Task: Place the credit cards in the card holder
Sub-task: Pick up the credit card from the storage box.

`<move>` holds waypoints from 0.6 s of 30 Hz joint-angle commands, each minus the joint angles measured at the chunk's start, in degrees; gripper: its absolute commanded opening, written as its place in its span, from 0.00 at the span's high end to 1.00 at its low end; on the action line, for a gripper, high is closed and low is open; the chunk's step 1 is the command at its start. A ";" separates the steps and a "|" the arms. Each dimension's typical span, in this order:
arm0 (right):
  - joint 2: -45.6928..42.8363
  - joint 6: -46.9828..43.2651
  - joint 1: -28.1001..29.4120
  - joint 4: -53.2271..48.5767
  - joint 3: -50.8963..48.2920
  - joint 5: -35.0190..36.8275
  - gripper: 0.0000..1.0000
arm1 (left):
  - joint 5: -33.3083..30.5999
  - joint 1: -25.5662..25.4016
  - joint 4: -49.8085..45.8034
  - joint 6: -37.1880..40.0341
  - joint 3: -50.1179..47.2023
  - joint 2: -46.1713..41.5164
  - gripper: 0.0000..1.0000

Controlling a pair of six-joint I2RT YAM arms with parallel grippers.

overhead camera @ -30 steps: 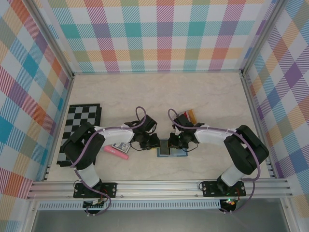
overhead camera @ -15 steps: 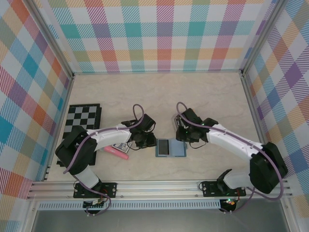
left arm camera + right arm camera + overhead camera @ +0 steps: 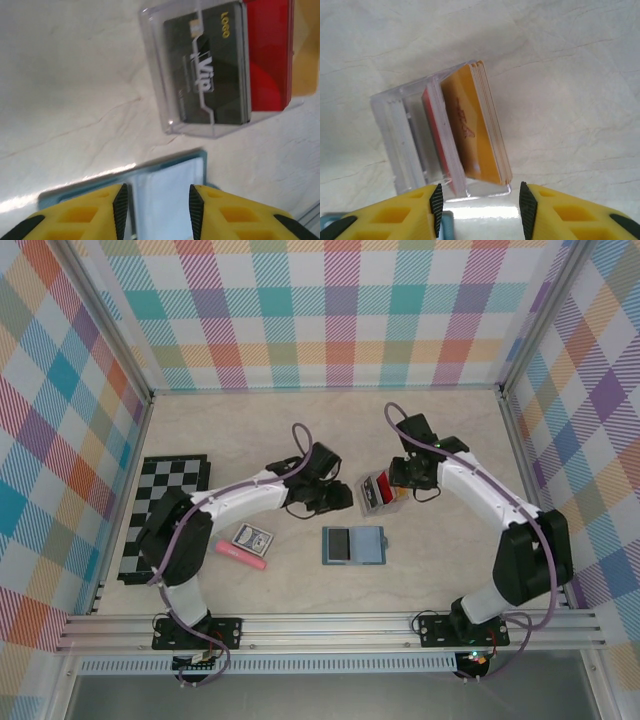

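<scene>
Arms pulled back from open teal fold-over card holder [image 3: 353, 546] | left end effector [image 3: 156, 200], right end effector [image 3: 480, 200] released | rectangular plastic credit cards [image 3: 470, 135] just ahead, propped for pinching

top: overhead, far, whole table [image 3: 450, 440] | wrists: close, downward | shared: credit cards [image 3: 210, 70], card holder [image 3: 165, 190]

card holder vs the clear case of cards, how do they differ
The card holder is opaque teal; the clear case, holding black, red and gold credit cards, is see-through. The card holder lies nearer the table's front edge, the clear case farther back. Both rest on it.
</scene>
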 commanded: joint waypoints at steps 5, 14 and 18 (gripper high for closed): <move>4.60 -3.41 -2.26 -2.01 3.30 -0.44 0.50 | 3.51 1.36 -3.50 -0.77 11.78 10.44 0.58; 3.04 -4.20 -2.89 0.20 1.96 -3.85 0.48 | 5.74 1.87 -2.53 -2.45 16.85 16.55 0.55; 4.94 -4.82 -3.13 -0.58 2.99 -3.94 0.49 | 5.92 1.97 -2.61 -2.72 18.00 18.58 0.55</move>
